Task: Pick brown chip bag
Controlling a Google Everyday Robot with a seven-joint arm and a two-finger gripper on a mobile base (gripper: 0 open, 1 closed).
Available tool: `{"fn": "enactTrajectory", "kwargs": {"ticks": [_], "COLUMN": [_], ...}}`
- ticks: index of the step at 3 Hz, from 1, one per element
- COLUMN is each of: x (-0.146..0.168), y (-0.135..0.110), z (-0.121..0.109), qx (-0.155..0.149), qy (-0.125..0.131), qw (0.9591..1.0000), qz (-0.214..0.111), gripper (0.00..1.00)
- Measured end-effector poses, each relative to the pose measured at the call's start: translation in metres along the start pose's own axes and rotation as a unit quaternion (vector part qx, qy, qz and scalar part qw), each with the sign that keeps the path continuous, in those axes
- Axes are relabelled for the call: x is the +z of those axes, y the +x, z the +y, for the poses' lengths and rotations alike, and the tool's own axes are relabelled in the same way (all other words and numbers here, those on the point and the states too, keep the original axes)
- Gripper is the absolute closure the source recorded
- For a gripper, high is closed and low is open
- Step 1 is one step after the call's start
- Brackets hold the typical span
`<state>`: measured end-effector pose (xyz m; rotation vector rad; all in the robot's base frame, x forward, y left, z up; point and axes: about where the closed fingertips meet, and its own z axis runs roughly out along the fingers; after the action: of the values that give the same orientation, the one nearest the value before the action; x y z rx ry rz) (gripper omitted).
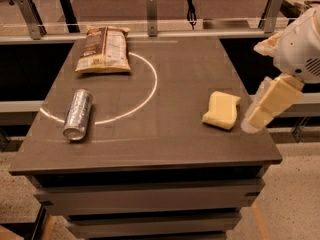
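The brown chip bag (103, 50) lies flat at the back left of the dark table (175, 89), with a dark brown band on its left side and a cream printed panel. My gripper (260, 115) hangs at the table's right edge, far from the bag and just right of the sponge. It holds nothing that I can see.
A silver drink can (78, 114) lies on its side at the left front. A pale yellow sponge block (222, 110) lies at the right. A white arc (150, 86) is marked on the tabletop. A rail with metal posts (151, 6) runs behind the table.
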<state>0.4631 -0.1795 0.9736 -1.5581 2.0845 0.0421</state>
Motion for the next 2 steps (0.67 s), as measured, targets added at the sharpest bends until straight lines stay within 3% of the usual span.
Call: {"fn": "enactTrajectory", "kwargs": {"ticks": [1, 2], "x": [0.0255, 0.0251], "y": [-0.034, -0.0339], "z": [-0.0179, -0.0171], "qx": [0.019, 0.018], "qy": [0.017, 0.017], "qw": [0.9973, 0.9974], "qz": [-0.068, -0.068], "gripper": [0.0, 0.0]}}
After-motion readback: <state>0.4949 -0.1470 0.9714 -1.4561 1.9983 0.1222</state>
